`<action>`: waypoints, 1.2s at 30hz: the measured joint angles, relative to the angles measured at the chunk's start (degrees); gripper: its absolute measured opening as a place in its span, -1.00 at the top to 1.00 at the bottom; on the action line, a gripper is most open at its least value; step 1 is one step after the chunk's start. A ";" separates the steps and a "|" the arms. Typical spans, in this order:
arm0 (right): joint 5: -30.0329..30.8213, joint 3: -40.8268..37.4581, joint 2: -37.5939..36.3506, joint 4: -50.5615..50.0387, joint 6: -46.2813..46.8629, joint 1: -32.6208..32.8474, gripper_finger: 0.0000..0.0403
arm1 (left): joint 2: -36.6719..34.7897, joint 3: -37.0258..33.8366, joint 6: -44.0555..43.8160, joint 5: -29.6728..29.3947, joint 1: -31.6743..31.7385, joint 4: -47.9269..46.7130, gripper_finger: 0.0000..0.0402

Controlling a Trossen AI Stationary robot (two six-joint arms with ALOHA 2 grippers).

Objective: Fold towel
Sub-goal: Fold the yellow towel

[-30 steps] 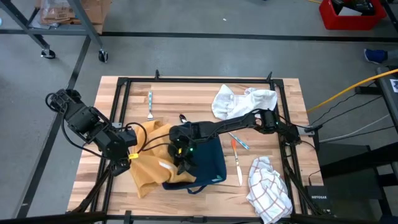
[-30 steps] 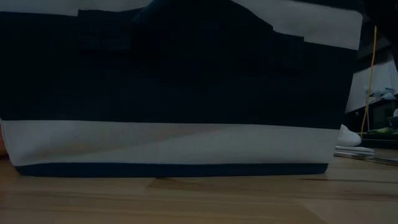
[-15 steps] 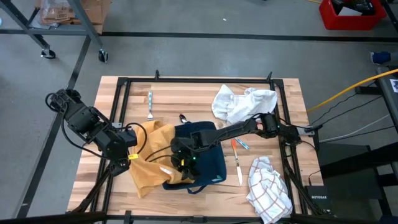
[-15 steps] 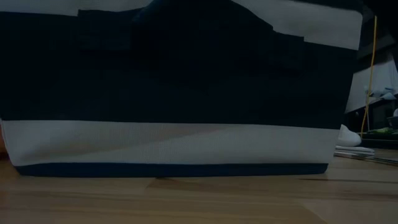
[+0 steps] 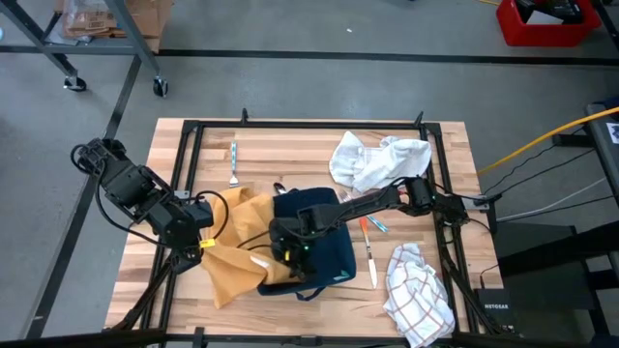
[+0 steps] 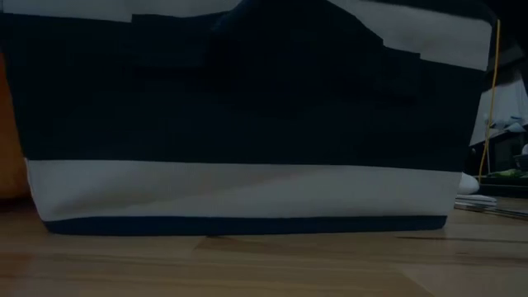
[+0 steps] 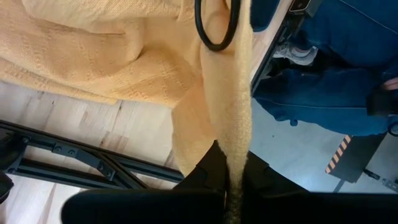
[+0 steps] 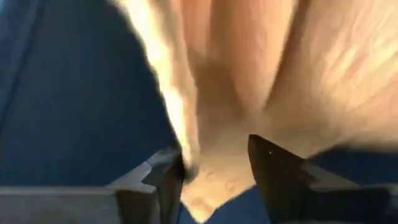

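A yellow towel (image 5: 237, 253) lies crumpled on the wooden table, its right part resting on a navy tote bag (image 5: 324, 246). My left gripper (image 5: 201, 244) is at the towel's left side and is shut on it (image 7: 231, 186). My right gripper (image 5: 288, 253) reaches down where towel and bag meet. In the right wrist view its fingers stand apart (image 8: 217, 171) with a bunch of yellow towel (image 8: 249, 93) between them. The low view is filled by the bag's navy and white side (image 6: 239, 190), with a strip of the towel (image 6: 8, 124) beside it. My left gripper pinches a narrow fold of the towel (image 7: 233, 158) between its two fingers, coming steeply from above. The cloth runs away from the fingers as a bunched strip to the rest of the towel, which lies on the table. My right gripper has a bunch of towel (image 8: 214, 177) between its open fingers; I cannot tell whether they touch it.
A crumpled white cloth (image 5: 377, 159) lies at the far right and a checked cloth (image 5: 418, 290) at the near right. A fork (image 5: 233, 162), a blue-handled utensil (image 5: 372, 220) and an orange-handled knife (image 5: 368, 249) lie on the table. Black frame rails (image 5: 193, 174) border it.
My right gripper has moved toward the table's near edge and down, onto the towel's right part over the bag. In the low view the navy bag has slid a little sideways, uncovering a strip of towel.
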 joint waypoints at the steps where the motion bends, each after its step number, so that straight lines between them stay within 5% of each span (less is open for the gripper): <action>1: 0.00 -0.02 0.00 0.17 -0.10 0.00 0.26 | -0.01 0.00 0.00 0.00 -0.02 0.00 1.00; 8: 0.02 -0.02 0.00 0.39 -4.30 -0.02 0.94 | -0.02 0.00 0.00 0.01 -0.02 0.00 1.00; 14: 2.48 -0.02 -0.25 -0.01 -6.98 -0.02 0.96 | -0.02 0.00 0.00 0.02 -0.11 0.01 1.00; 36: 33.82 0.05 -13.71 -11.53 -13.26 -3.37 0.99 | -0.13 0.00 6.31 -8.29 -0.11 -0.02 1.00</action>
